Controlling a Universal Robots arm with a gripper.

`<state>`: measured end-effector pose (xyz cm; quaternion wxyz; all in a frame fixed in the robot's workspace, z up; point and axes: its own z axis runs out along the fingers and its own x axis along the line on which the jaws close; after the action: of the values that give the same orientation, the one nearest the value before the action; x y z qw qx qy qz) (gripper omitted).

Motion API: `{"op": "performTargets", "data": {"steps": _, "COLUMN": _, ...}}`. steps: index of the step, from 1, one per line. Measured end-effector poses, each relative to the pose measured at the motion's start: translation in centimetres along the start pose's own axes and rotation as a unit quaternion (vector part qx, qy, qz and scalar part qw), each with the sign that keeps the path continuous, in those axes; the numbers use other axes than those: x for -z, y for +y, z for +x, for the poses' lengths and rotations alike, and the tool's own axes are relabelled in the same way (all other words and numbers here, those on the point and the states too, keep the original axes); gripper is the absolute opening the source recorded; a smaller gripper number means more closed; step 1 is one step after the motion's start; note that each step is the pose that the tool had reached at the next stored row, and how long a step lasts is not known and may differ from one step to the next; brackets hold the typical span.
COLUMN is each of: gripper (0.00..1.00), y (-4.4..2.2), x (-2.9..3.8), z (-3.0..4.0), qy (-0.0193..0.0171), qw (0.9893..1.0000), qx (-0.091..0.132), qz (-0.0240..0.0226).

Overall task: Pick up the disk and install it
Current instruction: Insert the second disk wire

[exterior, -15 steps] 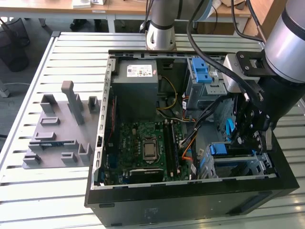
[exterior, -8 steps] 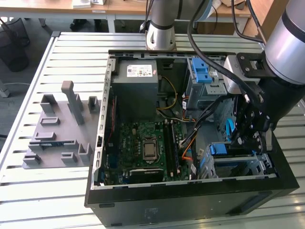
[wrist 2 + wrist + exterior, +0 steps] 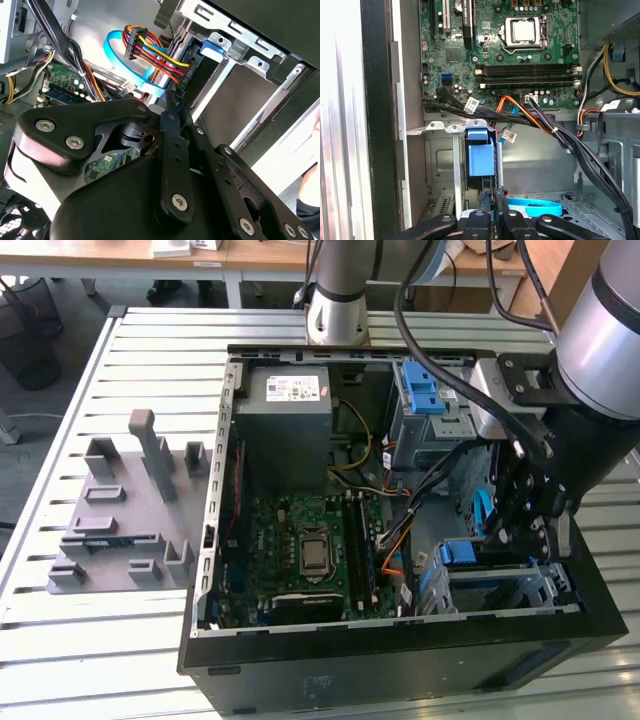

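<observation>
Blue-bracketed disk [image 3: 481,156] stands on edge in the drive cage [image 3: 445,165] at the computer case's [image 3: 300,680] five o'clock corner; the gripper [image 3: 492,200], fingers nearly together, is just above it, grasp unclear.

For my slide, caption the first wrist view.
Gripper lowered into the drive cage beside the blue carrier bracket, below the motherboard.

- A lab or workshop: an opened computer case [image 3: 400,540] lies on a slatted metal workbench [image 3: 150,330].
- Grey fixture blocks [image 3: 125,510] sit at the exterior view's left.
- Wooden desks [image 3: 250,255] stand far behind.
</observation>
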<state>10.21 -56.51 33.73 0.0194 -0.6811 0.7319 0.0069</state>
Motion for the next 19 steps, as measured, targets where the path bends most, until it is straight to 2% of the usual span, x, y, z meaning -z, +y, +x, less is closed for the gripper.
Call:
{"op": "performTargets", "data": {"steps": 12, "gripper": 0.16, "y": -0.10, "x": -0.27, "z": 0.08, "qy": 0.0000, "qw": 1.0000, "qx": -0.001, "qz": 0.0000}}
{"op": "performTargets", "data": {"steps": 19, "gripper": 0.16, "y": -0.13, "x": -0.14, "z": 0.07, "qy": -0.0003, "qw": 1.0000, "qx": -0.001, "qz": 0.0000}}
